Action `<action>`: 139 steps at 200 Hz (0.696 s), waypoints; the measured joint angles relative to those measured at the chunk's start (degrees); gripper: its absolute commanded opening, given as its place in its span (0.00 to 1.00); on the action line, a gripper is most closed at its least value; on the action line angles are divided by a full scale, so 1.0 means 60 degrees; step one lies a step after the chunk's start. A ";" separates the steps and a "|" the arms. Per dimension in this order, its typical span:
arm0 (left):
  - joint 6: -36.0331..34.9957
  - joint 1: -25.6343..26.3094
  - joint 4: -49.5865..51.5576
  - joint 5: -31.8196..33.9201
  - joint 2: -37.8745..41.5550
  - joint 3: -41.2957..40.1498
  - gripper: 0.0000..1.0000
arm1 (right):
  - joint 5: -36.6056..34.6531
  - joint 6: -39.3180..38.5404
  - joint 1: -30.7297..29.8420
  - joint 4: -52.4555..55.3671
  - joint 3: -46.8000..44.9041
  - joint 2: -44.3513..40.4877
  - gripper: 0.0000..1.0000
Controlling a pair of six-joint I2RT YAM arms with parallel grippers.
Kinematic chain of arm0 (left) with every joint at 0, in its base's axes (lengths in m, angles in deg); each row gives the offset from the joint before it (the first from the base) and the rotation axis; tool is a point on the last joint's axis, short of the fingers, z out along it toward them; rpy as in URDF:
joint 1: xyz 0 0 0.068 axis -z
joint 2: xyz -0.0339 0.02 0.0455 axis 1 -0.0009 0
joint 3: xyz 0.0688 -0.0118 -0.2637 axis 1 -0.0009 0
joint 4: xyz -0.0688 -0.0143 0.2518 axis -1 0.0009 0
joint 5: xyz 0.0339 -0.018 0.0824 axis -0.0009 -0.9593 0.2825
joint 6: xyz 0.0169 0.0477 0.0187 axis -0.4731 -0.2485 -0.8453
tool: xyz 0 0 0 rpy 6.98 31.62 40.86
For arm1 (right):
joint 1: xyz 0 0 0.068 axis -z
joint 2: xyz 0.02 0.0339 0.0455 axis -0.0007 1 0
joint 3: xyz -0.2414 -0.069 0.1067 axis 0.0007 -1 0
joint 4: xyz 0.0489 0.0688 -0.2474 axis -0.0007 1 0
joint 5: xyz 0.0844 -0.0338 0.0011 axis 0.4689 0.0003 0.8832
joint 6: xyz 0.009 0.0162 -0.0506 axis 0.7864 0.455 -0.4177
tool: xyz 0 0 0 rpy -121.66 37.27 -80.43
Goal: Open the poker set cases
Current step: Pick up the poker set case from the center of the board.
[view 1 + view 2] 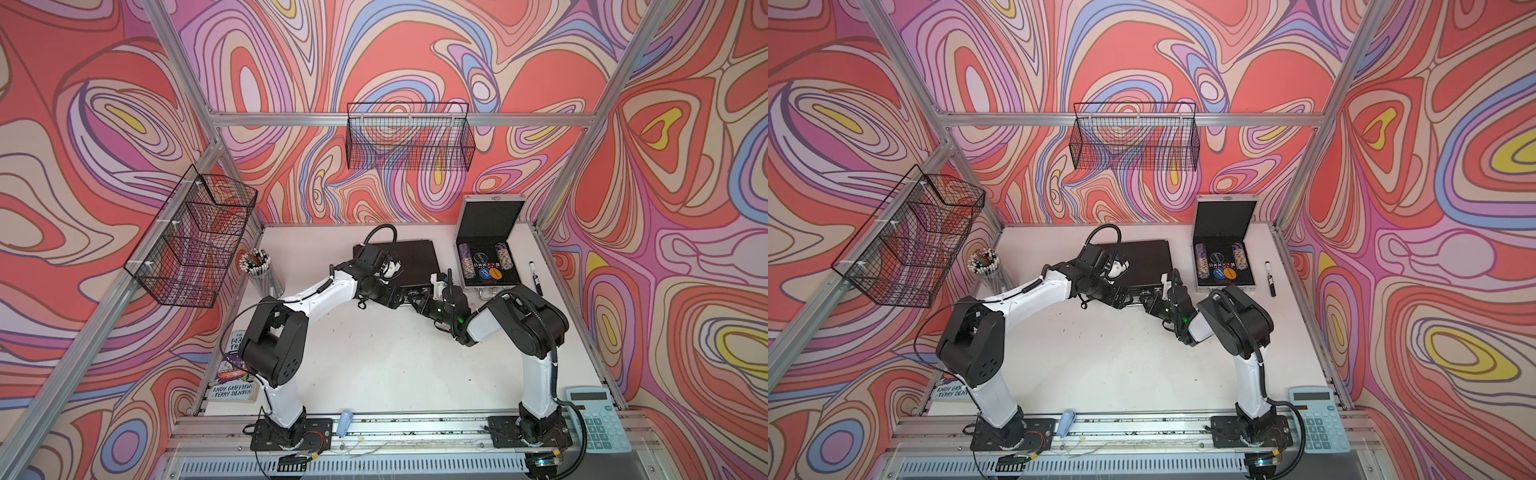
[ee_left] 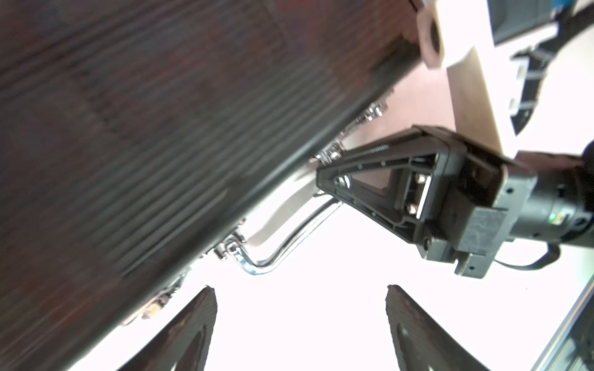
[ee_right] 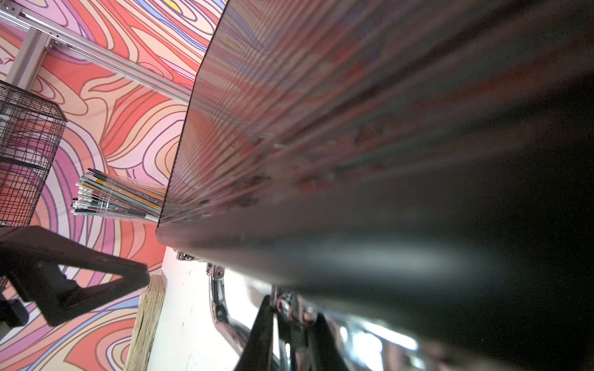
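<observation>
The wider black poker set case point(image 1: 415, 253) point(image 1: 1150, 257) lies flat with its lid down at the middle back of the table. The smaller silver case point(image 1: 490, 220) point(image 1: 1225, 220) stands open to its right, lid upright, chips in the tray. My right gripper point(image 3: 291, 302) point(image 1: 416, 296) is at the black case's point(image 3: 353, 128) front edge, shut on the right end of the chrome handle point(image 2: 289, 237). My left gripper point(image 2: 300, 289) point(image 1: 402, 296) hovers open just in front of that edge, close beside the handle, with nothing between its fingers.
A clear cup of pencils point(image 1: 257, 266) stands at the back left and a paperback book point(image 1: 232, 374) lies under the left arm. A black marker point(image 1: 536, 278) lies right of the silver case. A calculator point(image 1: 598, 419) sits front right. Wire baskets point(image 1: 195, 237) point(image 1: 409, 137) hang on the walls.
</observation>
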 measured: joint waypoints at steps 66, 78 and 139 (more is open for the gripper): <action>-0.0506 0.0211 0.0160 -0.0193 -0.0761 0.0288 0.85 | -0.0047 0.0328 -0.0004 0.0998 0.0149 -0.0484 0.02; -0.0583 0.0211 0.0157 -0.0186 -0.0809 0.0299 0.85 | -0.0051 0.0397 0.0000 0.1147 0.0160 -0.0579 0.01; -0.0987 0.0240 0.0229 -0.0404 -0.1676 0.1173 0.85 | -0.0124 0.0627 0.0000 0.1468 0.0164 -0.0809 0.01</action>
